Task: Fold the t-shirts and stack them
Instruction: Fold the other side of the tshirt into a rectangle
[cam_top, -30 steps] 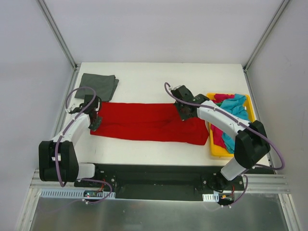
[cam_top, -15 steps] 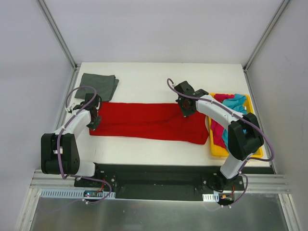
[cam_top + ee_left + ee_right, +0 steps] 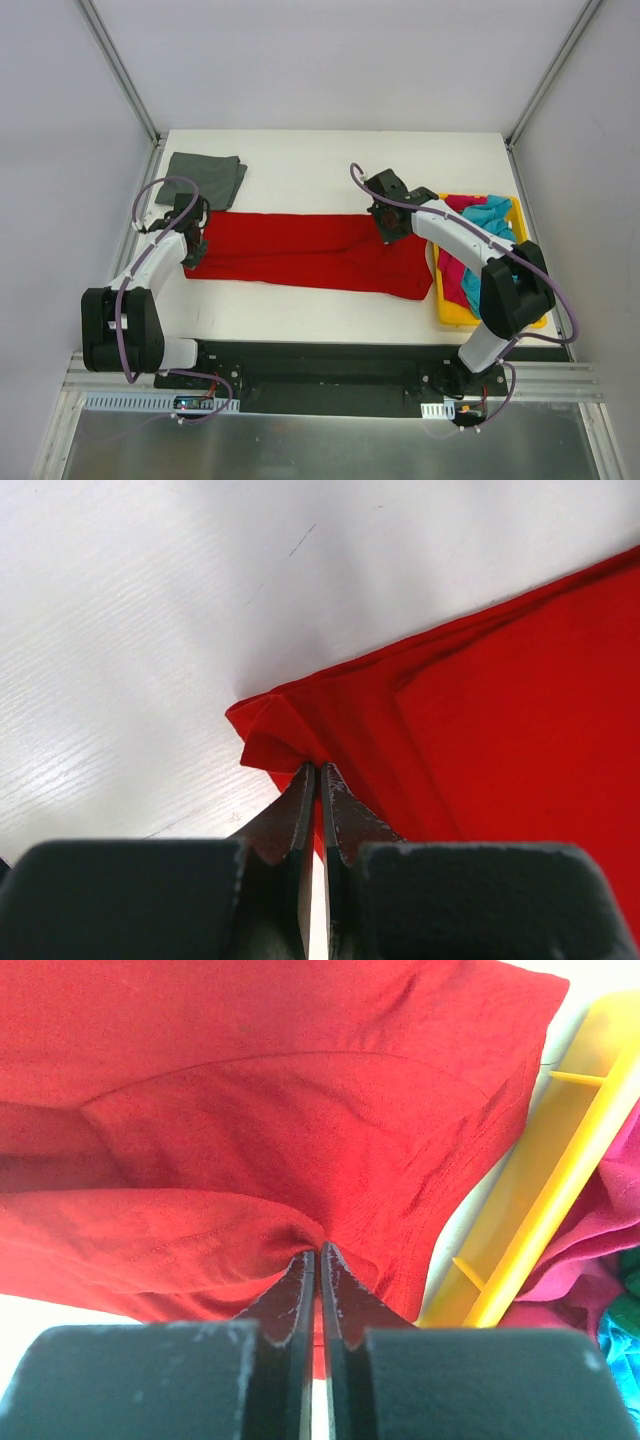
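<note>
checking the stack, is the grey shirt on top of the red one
No, the grey t-shirt lies on the table beyond the red t-shirt.

Plain white walls [image 3: 330, 60] and aluminium rails [image 3: 118, 68] are enclosing a white table [image 3: 300, 165] with bolted robot arms [image 3: 462, 236], marking a robotics lab.

1. The red shirt [image 3: 500, 700] is vanishing between the left fingers [image 3: 290, 825] at its pinched corner, and is running off the frame to their right.
2. A fold of it is disappearing between the right fingers [image 3: 345, 1295].
3. Right of those fingers, the tray [image 3: 560, 1150], pink shirt [image 3: 600, 1250] and turquoise shirt [image 3: 625, 1360] are being cut off by the edge.
4. From above, both pairs of fingertips are showing too small to make out.
</note>
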Available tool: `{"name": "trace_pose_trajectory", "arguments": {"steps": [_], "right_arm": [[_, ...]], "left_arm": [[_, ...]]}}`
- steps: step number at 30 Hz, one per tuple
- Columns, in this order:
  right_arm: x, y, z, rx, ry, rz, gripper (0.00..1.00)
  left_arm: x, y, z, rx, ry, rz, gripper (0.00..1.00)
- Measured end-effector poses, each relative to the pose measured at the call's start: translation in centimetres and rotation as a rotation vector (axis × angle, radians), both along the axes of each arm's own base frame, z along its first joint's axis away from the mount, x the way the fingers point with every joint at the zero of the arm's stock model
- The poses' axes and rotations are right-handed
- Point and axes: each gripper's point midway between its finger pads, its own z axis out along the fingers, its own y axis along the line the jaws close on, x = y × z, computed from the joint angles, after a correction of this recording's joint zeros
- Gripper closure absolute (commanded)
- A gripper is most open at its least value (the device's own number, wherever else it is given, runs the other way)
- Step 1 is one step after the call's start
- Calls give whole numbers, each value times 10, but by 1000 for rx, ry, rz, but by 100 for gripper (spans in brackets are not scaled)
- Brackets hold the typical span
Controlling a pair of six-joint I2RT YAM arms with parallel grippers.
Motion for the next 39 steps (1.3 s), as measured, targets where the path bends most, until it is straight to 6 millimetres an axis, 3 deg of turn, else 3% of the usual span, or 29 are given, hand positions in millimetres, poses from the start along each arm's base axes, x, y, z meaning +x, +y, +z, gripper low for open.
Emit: {"name": "trace_pose_trajectory", "arguments": {"steps": [5, 7, 9, 10, 11, 12, 14, 16, 19, 22, 26, 29, 33, 39], "right_arm": [[1, 0, 0, -4, 1, -1, 95], [5, 2, -1, -7, 0, -3, 92], [13, 5, -3, -11, 2, -7, 89], [18, 7, -6, -15, 3, -11, 85], [23, 7, -8, -20, 6, -17, 67], [27, 8, -11, -25, 8, -21, 43], [38, 9, -16, -33, 15, -40, 32], [49, 8, -17, -51, 13, -57, 23], [51, 4, -10, -53, -9, -94, 4], [38, -1, -2, -20, -24, -115, 4], [-2, 2, 7, 123, -5, -109, 4], [-29, 21, 4, 290, 34, -88, 4], [-54, 54, -20, 422, 151, -49, 4], [-49, 87, -51, 451, 250, -31, 4]], "left_arm": [[1, 0, -2, 1, 16, -1, 99], [3, 0, -4, 2, 30, 0, 90], [6, 1, -7, 4, 52, -2, 70], [7, 1, -9, 6, 62, -6, 65], [9, 1, -10, 8, 72, -8, 56], [11, 2, -10, 10, 78, -8, 41], [15, 4, -8, 16, 88, -18, 18], [17, 6, -2, 21, 85, -26, 1], [19, 7, 9, 27, 55, -40, 1], [17, 6, 27, 32, 6, -62, 1], [11, -1, 48, 14, -68, -118, 1], [1, -10, 39, -24, -62, -168, 1], [-14, -26, 12, -97, -19, -247, 1], [-20, -40, -3, -154, -36, -336, 1]]}}
